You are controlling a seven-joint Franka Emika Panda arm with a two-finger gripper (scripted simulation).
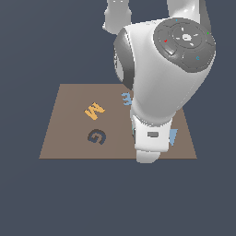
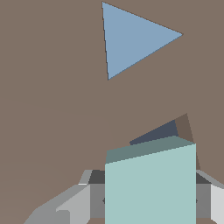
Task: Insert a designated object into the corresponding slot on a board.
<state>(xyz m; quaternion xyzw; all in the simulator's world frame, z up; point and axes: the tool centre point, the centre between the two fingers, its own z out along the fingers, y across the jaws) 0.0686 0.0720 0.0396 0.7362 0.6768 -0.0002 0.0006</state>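
Note:
In the wrist view a pale teal cube [image 2: 151, 183] fills the space between my grey fingers [image 2: 83, 203], so my gripper [image 2: 151, 199] is shut on it. Just past the cube's far edge a sliver of the dark navy slot [image 2: 159, 132] shows in the brown board [image 2: 52, 109]. The cube hangs directly beside and partly over that slot. In the exterior view the arm's white body [image 1: 152, 92] and gripper mostly hide the cube and the slot; only the board [image 1: 64, 133] around it shows.
A flat blue triangle [image 2: 131, 37] lies on the board beyond the slot, its corner also peeking out by the arm [image 1: 173, 137]. An orange M [image 1: 94, 110], a dark G cut-out [image 1: 97, 137] and a small blue E [image 1: 126, 98] sit on the board.

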